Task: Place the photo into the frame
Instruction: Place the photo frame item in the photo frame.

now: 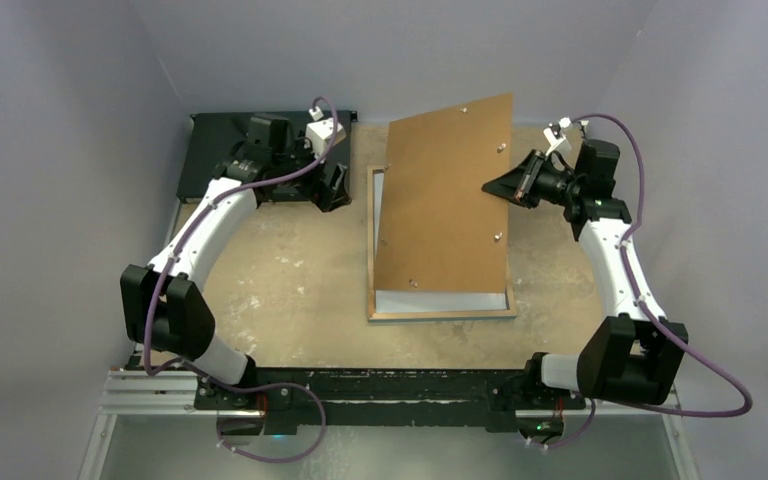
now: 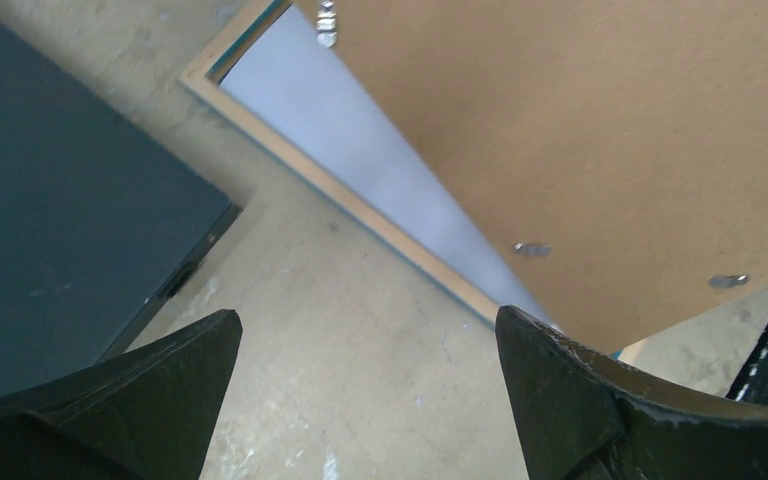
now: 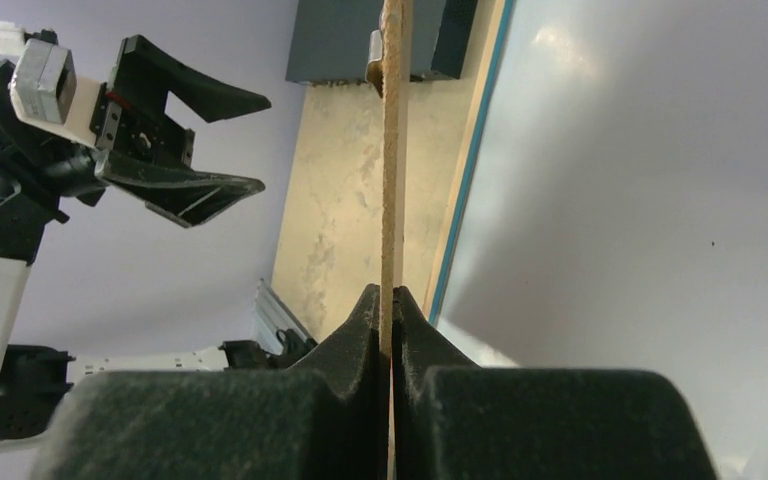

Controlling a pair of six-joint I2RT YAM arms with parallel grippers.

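Pinching backing panel (image 1: 445, 200) above frame (image 1: 440, 315): right end effector (image 3: 392, 300); left end effector (image 2: 365, 330) spread.

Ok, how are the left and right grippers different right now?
The left gripper is wide open; the right gripper is shut. The left gripper holds nothing, while the right gripper pinches the edge of the brown backing panel, which sits tilted over the frame. The left gripper hangs above the table beside the black box; the right gripper is at the panel's right side. Both are black.
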